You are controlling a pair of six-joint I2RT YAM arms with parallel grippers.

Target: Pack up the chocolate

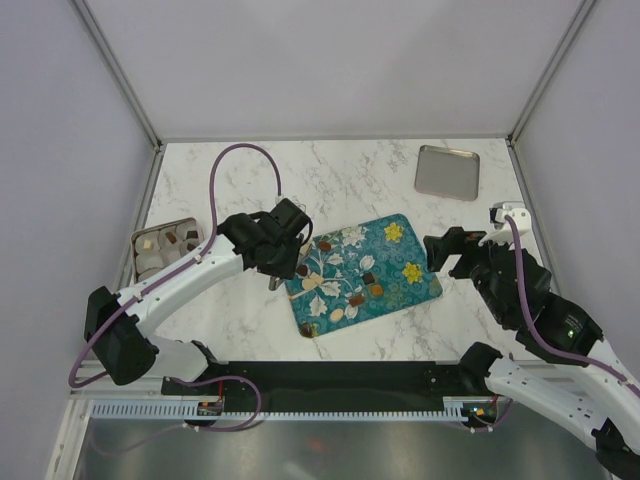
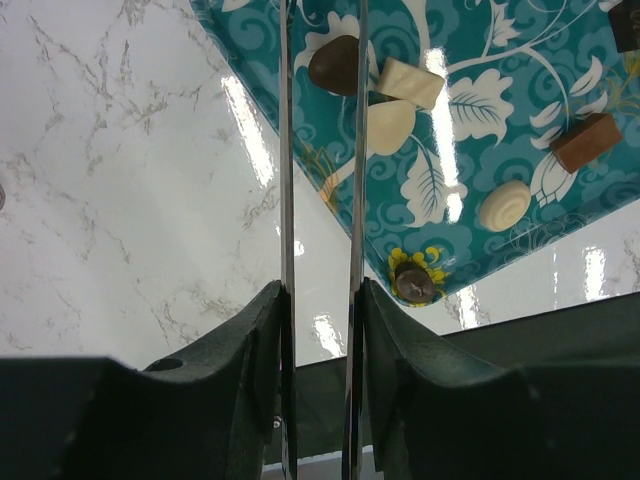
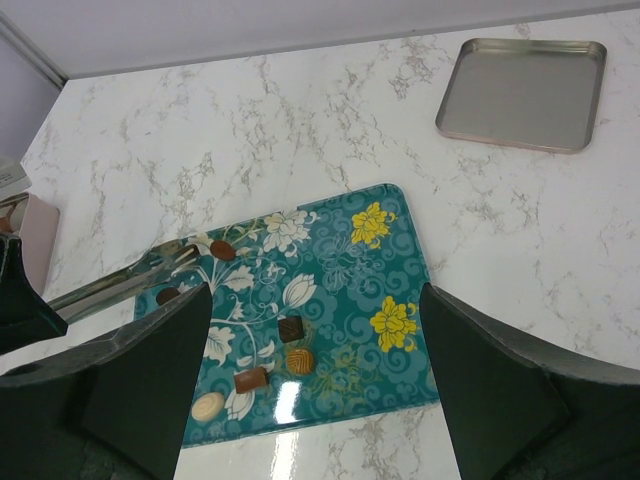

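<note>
A: Where is the chocolate (image 2: 335, 65) found, and how many are counted?
B: It is spread over one teal tray (image 3: 340, 270). Seven are counted in the left wrist view: three dark pieces (image 2: 413, 283), three cream pieces (image 2: 505, 205) and one caramel piece (image 2: 585, 142). Six are shown in the right wrist view, the rest being hidden behind that arm's fingers (image 3: 140, 380). Two brown pieces (image 1: 172, 238) appear to be lodged in one tin (image 1: 133, 245) at the left edge of the bench (image 1: 340, 180), among white paper cups (image 1: 150, 262) whose number cannot be told.
A: What is held by the left jaws?
B: One pair of metal tongs (image 3: 120, 285) is clamped between them. The two blades are seen slightly apart, and one dark oval piece is framed between them; whether it is touched cannot be told.
A: And the right jaws?
B: They are spread wide and nothing is held; they are hung over the bench by the tray's right edge.
A: Is anything else noted?
B: One shallow metal pan (image 1: 447, 172) is set at the far right corner, well apart from the tray.
</note>
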